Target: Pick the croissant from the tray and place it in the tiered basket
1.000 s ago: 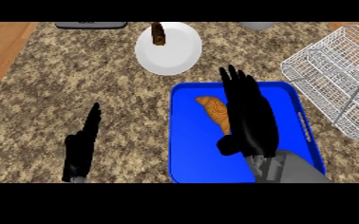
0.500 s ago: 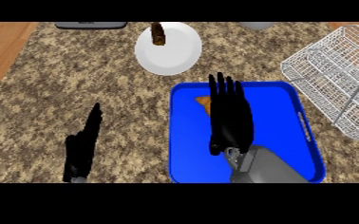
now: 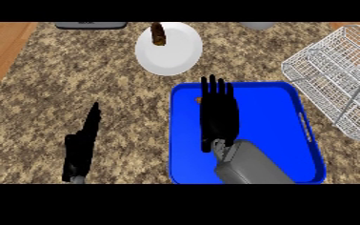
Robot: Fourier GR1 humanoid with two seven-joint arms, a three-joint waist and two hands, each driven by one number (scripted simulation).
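The blue tray (image 3: pixel 281 124) lies on the counter right of centre. My right hand (image 3: pixel 218 117) hovers flat over the tray's left part with its fingers straight and open, pointing away from me. It hides nearly all of the croissant; only a small orange-brown tip (image 3: pixel 199 99) peeks out at the left of the fingers. Whether the hand touches it I cannot tell. The white wire tiered basket (image 3: pixel 329 76) stands at the right edge, beyond the tray. My left hand (image 3: pixel 81 140) rests open at the lower left, fingers up, holding nothing.
A white plate (image 3: pixel 169 52) carrying a dark brown item (image 3: pixel 158 33) sits behind the tray. A dark grey object (image 3: pixel 91 25) and a pale grey one (image 3: pixel 256 25) lie along the far edge. Wooden surface shows at the top left (image 3: pixel 14 43).
My right hand has slid left and slightly back across the tray, coming over the croissant, which was plainly visible before and is now almost covered. The left hand has not moved.
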